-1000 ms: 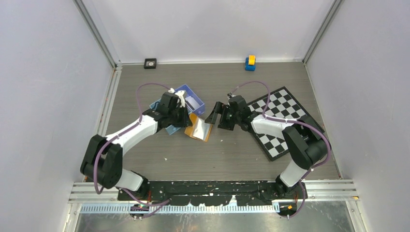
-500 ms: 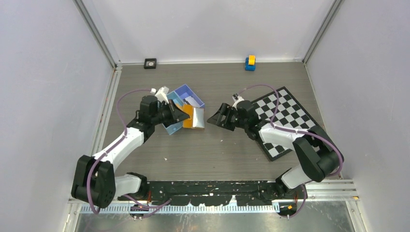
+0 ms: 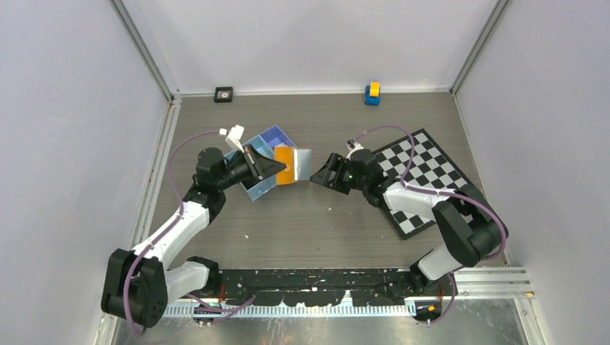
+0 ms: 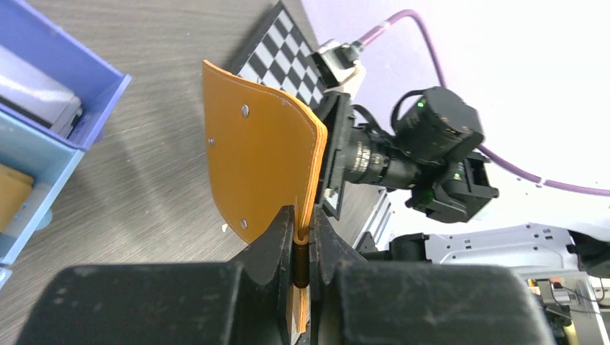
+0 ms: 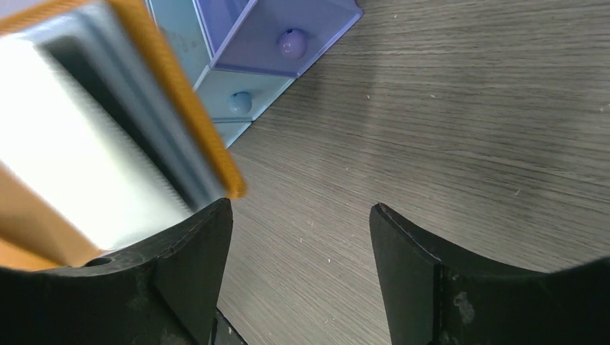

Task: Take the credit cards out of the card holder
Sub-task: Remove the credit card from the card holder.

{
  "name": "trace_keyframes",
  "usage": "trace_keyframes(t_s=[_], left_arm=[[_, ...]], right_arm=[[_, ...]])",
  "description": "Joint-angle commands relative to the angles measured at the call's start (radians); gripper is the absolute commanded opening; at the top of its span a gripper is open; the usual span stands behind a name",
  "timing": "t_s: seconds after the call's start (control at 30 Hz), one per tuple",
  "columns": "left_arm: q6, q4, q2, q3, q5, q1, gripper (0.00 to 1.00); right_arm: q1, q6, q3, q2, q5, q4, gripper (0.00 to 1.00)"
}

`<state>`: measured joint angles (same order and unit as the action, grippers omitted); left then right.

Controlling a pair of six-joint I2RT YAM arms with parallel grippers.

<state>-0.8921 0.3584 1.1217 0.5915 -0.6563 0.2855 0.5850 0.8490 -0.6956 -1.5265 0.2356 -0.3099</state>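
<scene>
Over the last second your left claw has raised the card holder clear of the table and turned it toward the other arm. Your right claw has stayed nearly in place, its jaws narrowing a little.

The left claw is clenched on the holder's lower edge. The orange case stands upright above its fingertips, with the open side facing away toward the right claw. The right claw is released and has nothing between its jaws. The holder sits just outside its left finger, up and to the left, and only bare table shows in the gap.

The credit cards look as if they are still tucked inside, showing as a pale face framed by the orange rim, so I judge that no card is out yet. The blue tray lies beyond the right claw, behind the holder. Things rest in its compartments, but I cannot tell whether any of them is a card.

The presenting seems done. What is left is to line the right claw up on a card edge, pinch it, draw it free, and repeat for any others.
</scene>
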Motion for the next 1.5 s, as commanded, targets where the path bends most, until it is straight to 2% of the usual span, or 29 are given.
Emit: trace_keyframes(t_s=[0.0, 0.13, 0.43, 0.67, 0.9, 1.07, 1.27, 1.47], left_arm=[[-0.022, 0.144, -0.083, -0.021, -0.016, -0.002, 0.00], [-0.021, 0.150, -0.102, -0.029, -0.012, -0.002, 0.00], [-0.045, 0.190, -0.067, -0.028, -0.044, -0.002, 0.00], [-0.085, 0.257, -0.035, -0.031, -0.082, -0.002, 0.00], [-0.207, 0.463, 0.059, -0.041, -0.166, -0.002, 0.00], [-0.307, 0.635, 0.133, -0.048, -0.211, -0.002, 0.00], [-0.364, 0.721, 0.166, -0.051, -0.227, -0.002, 0.00], [-0.335, 0.681, 0.158, -0.056, -0.215, -0.001, 0.00]], right_arm=[[-0.007, 0.000, -0.009, 0.046, -0.037, -0.043, 0.77], [-0.010, 0.008, 0.031, 0.080, -0.018, -0.118, 0.82], [-0.011, 0.010, 0.091, 0.143, 0.060, -0.261, 0.84], [-0.010, 0.028, 0.085, 0.115, 0.118, -0.312, 0.85], [-0.011, 0.041, 0.087, 0.086, 0.159, -0.376, 0.88], [-0.010, 0.083, 0.111, 0.049, 0.200, -0.503, 0.90], [-0.011, 0.105, 0.129, 0.063, 0.228, -0.573, 0.91], [-0.011, 0.117, 0.138, 0.072, 0.255, -0.620, 0.91]])
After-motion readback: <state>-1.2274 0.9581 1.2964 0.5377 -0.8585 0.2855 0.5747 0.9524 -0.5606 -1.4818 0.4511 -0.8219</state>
